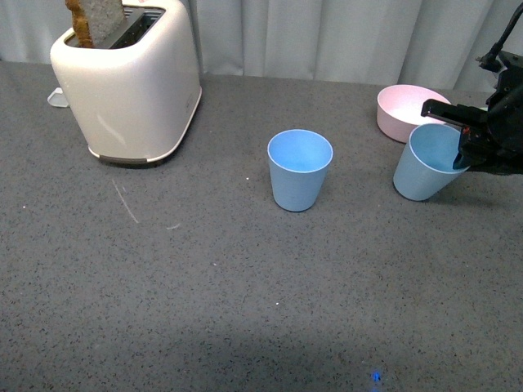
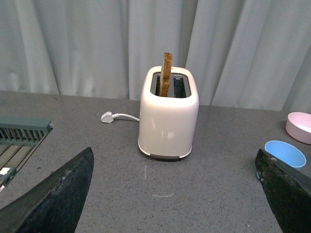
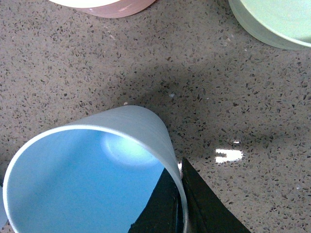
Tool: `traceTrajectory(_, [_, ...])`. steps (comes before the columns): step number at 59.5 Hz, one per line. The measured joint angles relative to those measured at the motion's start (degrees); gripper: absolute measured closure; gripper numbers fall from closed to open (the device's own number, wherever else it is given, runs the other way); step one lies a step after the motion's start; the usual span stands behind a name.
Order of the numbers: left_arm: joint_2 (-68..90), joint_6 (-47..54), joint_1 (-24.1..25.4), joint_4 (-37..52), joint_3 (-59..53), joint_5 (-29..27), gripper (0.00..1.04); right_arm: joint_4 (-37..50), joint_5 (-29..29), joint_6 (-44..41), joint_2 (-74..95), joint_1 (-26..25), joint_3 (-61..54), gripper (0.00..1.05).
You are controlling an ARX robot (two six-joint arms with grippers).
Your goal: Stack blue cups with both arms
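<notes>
Pinching cup (image 1: 418,178) rim, seemingly: right pincer (image 1: 456,135)

No word, brand, number or sign can be read in any of the three views. The toaster (image 1: 135,90) has a bare pale shell. The upright blue cup (image 1: 299,171), the tilted blue cup (image 1: 421,171) and the pink bowl (image 1: 400,110) have bare walls. The speckled desk (image 1: 245,286) carries only faint scratches, not letters.
</notes>
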Motion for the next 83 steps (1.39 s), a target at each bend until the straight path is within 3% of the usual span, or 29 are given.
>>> traceTrajectory(19, [0.00, 0.00, 0.00, 0.00, 0.00, 0.00, 0.07, -1.57, -11.19, 0.26, -8.96, 5.33, 0.85, 1.04])
traceTrajectory(36, [0.00, 0.00, 0.00, 0.00, 0.00, 0.00, 0.07, -2.14, -11.63, 0.50, -10.25, 12.63, 2.34, 1.04])
traceTrajectory(59, [0.00, 0.00, 0.00, 0.00, 0.00, 0.00, 0.07, -3.04, -10.49, 0.85, -8.24, 14.29, 3.15, 1.04])
traceTrajectory(63, [0.00, 0.00, 0.00, 0.00, 0.00, 0.00, 0.07, -3.04, -10.73, 0.87, -8.24, 14.27, 3.15, 0.95])
traceTrajectory(67, [0.00, 0.00, 0.00, 0.00, 0.00, 0.00, 0.07, -2.29, -10.58, 0.37, -8.24, 14.21, 3.13, 0.79])
traceTrajectory(71, [0.00, 0.00, 0.00, 0.00, 0.00, 0.00, 0.07, -1.57, -9.77, -0.48, -8.24, 14.19, 3.08, 0.70])
traceTrajectory(83, [0.00, 0.00, 0.00, 0.00, 0.00, 0.00, 0.07, 0.00, -7.45, -4.55, -8.48, 13.94, 2.01, 0.33])
